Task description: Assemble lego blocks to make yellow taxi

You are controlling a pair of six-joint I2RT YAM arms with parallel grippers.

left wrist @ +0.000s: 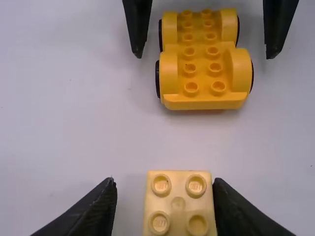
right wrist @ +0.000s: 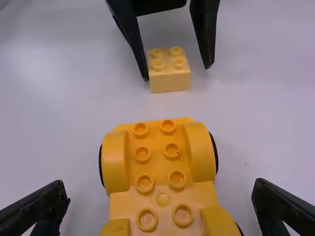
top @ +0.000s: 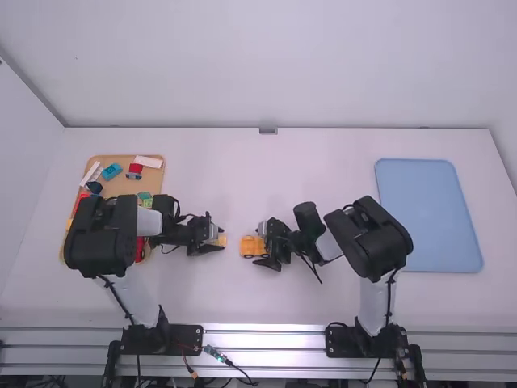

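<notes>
Block (left wrist: 178, 204) cropped inside open left pincer (top: 221, 240), wheeled base (top: 250, 246) partly hidden within open right pincer (top: 261, 246)

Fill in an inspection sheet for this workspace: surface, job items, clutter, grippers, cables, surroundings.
Surface: white table, bare around the work.
Job items: yellow wheeled base and pale yellow block, both studs up, apart; assorted blocks on the tan board.
Clutter: nothing seen near the work; blue tray at the right.
Left gripper: fingers open around the pale block, one against or almost against it.
Right gripper: fingers open, astride the base.
Cables: black cables along the arms.
Surroundings: plain pale walls.
</notes>
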